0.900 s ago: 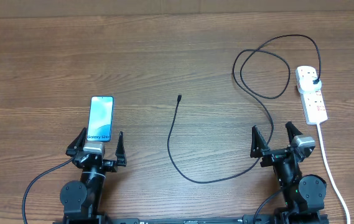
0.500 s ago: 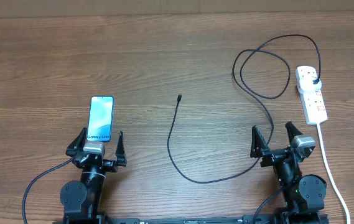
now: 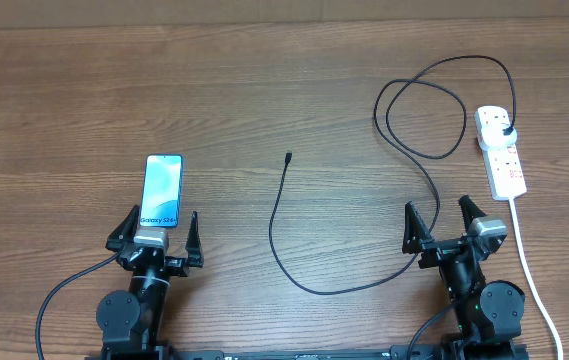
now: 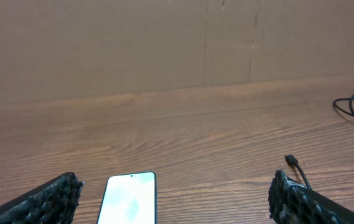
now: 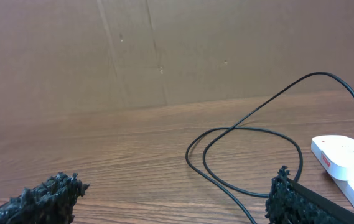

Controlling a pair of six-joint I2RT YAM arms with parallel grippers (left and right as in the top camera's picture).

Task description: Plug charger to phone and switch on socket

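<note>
Overhead, the wooden table (image 3: 264, 80) carries the phone (image 3: 162, 185) on the left side, lying flat with its lit screen up and its long axis running away from the robot. The left gripper (image 3: 161, 218) sits just behind the phone's near end with its jaws spread wide and nothing held; the left wrist view shows the phone lying ahead in the gap between the two fingers, touching neither. The charger (image 3: 272, 222) trails across the middle of the table, and its small connector tip (image 3: 288, 157) lies free on the wood, well apart from the phone. From there the cable curves toward the right gripper (image 3: 436, 208), rises in loose loops and ends in a black plug (image 3: 507, 132) seated in the far end of the socket (image 3: 501, 150). The socket lies at the right edge, its white cord (image 3: 529, 260) running back past the right arm. The right gripper is also spread wide and empty, near the cable but not touching it. Whether the socket's switch is on cannot be told.
</note>
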